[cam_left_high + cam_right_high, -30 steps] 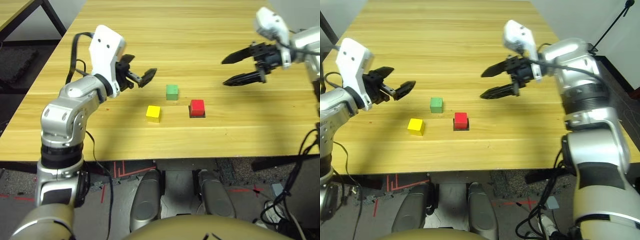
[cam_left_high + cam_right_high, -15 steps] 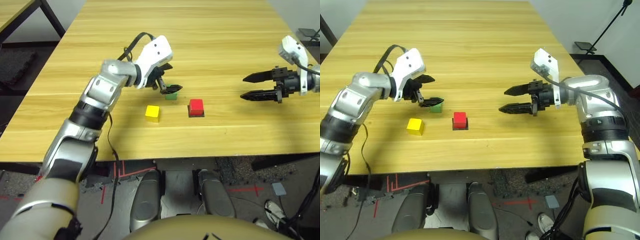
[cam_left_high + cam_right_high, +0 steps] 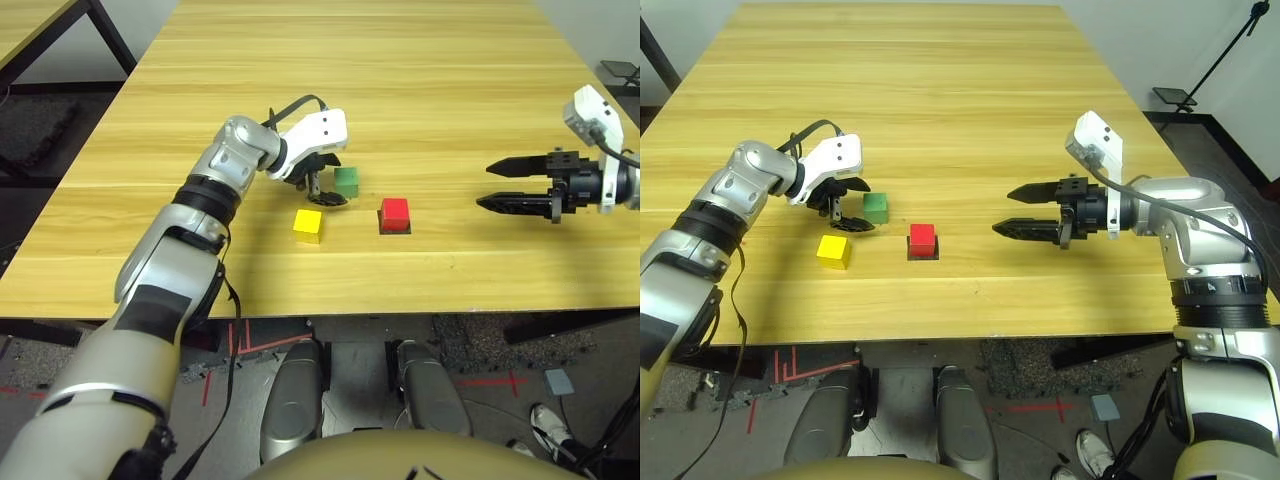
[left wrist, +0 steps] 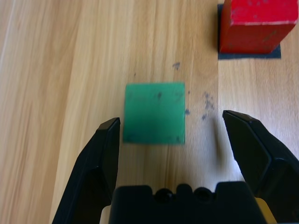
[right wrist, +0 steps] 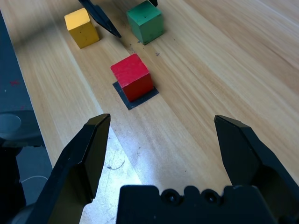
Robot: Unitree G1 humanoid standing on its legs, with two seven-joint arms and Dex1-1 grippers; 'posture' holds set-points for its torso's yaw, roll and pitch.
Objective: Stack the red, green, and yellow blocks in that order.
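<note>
The left pincer (image 4: 170, 135) is spread around the green block (image 4: 154, 112), at ten o'clock of the red block (image 3: 394, 213); it is best centred before closing. The right pincer (image 3: 1002, 211) is held apart.

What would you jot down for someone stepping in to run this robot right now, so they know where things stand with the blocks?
Left gripper: open, down at the green block, fingers either side, not closed on it.
Right gripper: open, holding nothing, hovering to the right of the blocks.
Red block: sits on the black square patch, nothing on top.
Yellow block: alone on the table, nearest the robot.
Done: nothing stacked.
Left: grasp green, set it on red, then yellow on green.
</note>
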